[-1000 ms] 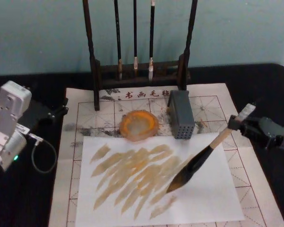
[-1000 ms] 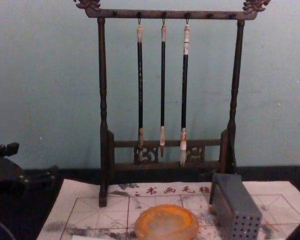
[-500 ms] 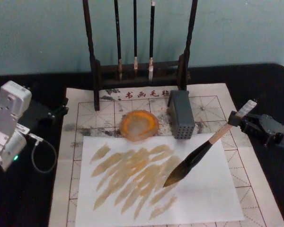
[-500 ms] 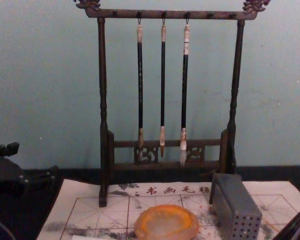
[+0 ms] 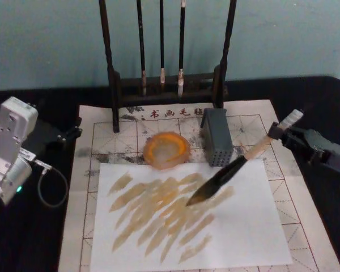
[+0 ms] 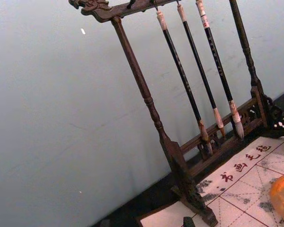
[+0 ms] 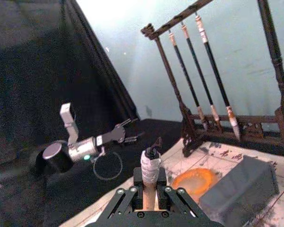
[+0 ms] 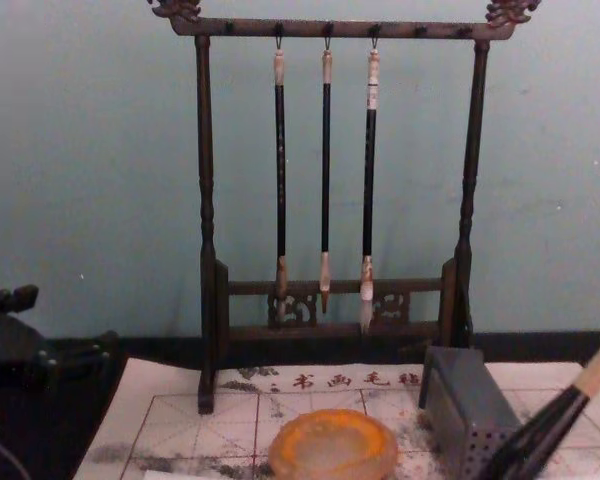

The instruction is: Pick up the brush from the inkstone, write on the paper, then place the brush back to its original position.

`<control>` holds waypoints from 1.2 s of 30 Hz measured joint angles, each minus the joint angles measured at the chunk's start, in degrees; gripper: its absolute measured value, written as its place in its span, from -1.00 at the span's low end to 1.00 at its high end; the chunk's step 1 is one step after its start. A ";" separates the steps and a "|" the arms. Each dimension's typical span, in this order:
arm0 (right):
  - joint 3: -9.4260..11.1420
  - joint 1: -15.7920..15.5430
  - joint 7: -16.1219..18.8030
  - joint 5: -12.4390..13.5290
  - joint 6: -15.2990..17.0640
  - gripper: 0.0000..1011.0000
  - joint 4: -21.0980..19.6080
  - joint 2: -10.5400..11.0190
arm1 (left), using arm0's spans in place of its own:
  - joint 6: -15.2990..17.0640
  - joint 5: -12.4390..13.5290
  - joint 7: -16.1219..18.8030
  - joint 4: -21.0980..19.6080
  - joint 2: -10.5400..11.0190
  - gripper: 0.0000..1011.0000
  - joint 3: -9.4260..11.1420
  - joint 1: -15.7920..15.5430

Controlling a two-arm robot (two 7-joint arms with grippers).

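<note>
teal wall [image 5: 45,39], black surface [image 5: 28,243], brush held by the right claw

black cloth covers the surface, and a grid-printed paper [image 5: 249,122] lies in the middle of it. a plain white sheet [image 5: 243,226] streaked with tan strokes rests on top of the paper. the right claw [image 5: 277,135], reaching in from the right, is clamped on the pale upper handle of the brush [image 5: 238,164]. the brush slants down and to the left, and its black bristle tip is at the tan strokes. the orange inkstone [image 5: 166,149] sits beyond the white sheet, just beside a grey perforated block [image 5: 216,136]. behind them a dark wooden rack [image 5: 110,73] holds three thin brushes [image 5: 161,39]. the left claw [image 5: 71,133] rests at the paper's left edge, fingers apart.
</note>
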 joint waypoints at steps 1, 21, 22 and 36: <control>0.00 0.17 -0.24 0.00 -0.04 -0.65 0.15 -0.30 | 0.00 0.00 0.00 0.00 0.00 0.98 0.00 0.00; -0.47 2.27 -10.38 -0.49 -1.02 -0.65 2.16 -8.91 | 0.00 0.00 0.00 0.00 0.00 0.98 0.00 0.00; -0.48 2.33 -11.32 -0.82 -1.29 -0.64 2.23 -9.55 | 0.00 0.00 0.00 0.00 0.00 0.98 0.00 -0.01; -0.15 3.75 -18.46 -3.87 -3.11 -0.64 5.91 -15.99 | 0.00 0.00 0.00 0.00 0.00 0.98 0.00 0.00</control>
